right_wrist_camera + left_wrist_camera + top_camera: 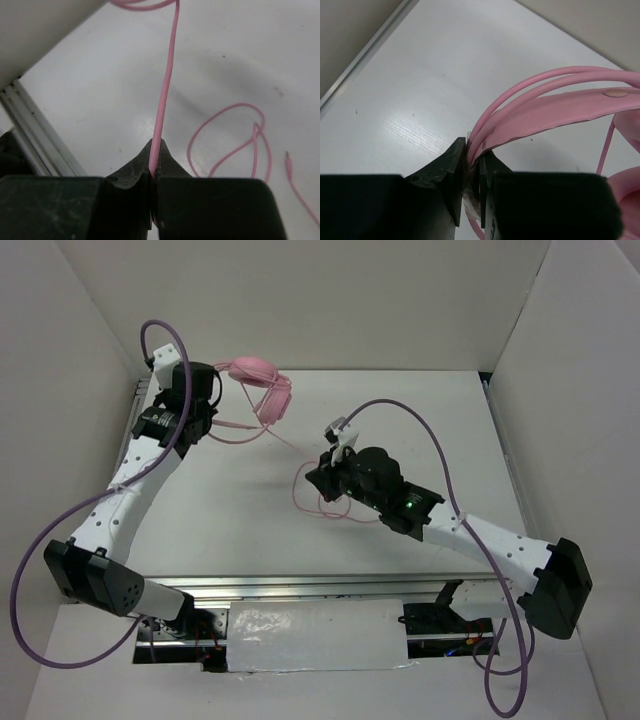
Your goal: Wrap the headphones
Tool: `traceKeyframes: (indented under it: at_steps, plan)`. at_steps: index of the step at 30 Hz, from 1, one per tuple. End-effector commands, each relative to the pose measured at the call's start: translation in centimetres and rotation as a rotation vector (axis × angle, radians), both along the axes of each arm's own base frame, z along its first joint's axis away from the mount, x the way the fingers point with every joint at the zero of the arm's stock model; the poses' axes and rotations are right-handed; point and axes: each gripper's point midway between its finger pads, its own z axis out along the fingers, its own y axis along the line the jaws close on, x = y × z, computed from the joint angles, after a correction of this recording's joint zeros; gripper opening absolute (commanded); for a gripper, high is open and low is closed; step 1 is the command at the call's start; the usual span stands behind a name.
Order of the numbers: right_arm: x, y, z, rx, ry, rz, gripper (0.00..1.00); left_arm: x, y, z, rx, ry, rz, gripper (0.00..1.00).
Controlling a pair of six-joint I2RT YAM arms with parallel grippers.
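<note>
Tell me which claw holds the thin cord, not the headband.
The right claw: its jaws pinch the pink cord, while the left claw clamps the headband.

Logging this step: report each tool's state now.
Left tool: closed on the headphones' headband.
Right tool: closed on the pink cord.

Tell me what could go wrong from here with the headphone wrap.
1. The right claw pinches the thin cord, which runs straight up from it; a hard pull may strain it or let it slip out.
2. The left claw holds the headband only at its tips; a tug could twist it loose.
3. The slack loops near the plug may knot.
</note>
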Motion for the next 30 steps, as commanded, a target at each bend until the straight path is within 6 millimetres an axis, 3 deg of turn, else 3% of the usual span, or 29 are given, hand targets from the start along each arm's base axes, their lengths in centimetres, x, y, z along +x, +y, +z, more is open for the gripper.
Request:
traceKeyframes:
  at_steps: [1,3,4,6,8,9,12,18,23,30]
  plan:
    - [1.9,-2.8,2.2,-0.151,-0.071,-0.212,0.00,1.0,1.1,1.4,-0.048,-0.120,0.127,0.00]
    - [2.6,-2.5,3.8,-0.164,-0.127,-0.248,0.00,0.6,0.8,-1.0,-0.016,-0.057,0.103,0.00]
    - [3.3,-2.4,5.9,-0.173,-0.209,-0.255,0.00,0.4,0.0,-1.5,-0.009,-0.046,0.043,0.00]
    - [4.6,-2.0,7.8,-0.229,-0.324,-0.259,0.00,0.1,-1.2,-3.9,0.012,-0.010,-0.033,0.00]
    - [5.4,-1.5,7.9,-0.307,-0.362,-0.247,0.00,-1.0,-2.0,-4.6,0.010,0.014,-0.067,0.00]
    - [5.3,-1.2,9.1,-0.350,-0.422,-0.221,0.00,-1.5,-2.2,-5.8,0.021,0.038,-0.084,0.00]
    - [5.1,0.3,8.6,-0.439,-0.555,-0.117,0.00,-2.7,-4.0,-6.9,0.055,0.040,-0.176,0.00]
    - [6.0,0.9,7.5,-0.542,-0.693,-0.068,0.00,-4.1,-8.4,-10.1,0.135,0.082,-0.389,0.00]
    - [8.5,0.8,6.4,-0.549,-0.684,-0.095,0.00,-4.7,-10.4,-13.0,0.198,0.099,-0.531,0.00]
    - [9.7,1.2,2.8,-0.550,-0.566,-0.004,0.01,-5.6,-13.3,-14.0,0.188,0.070,-0.755,0.00]
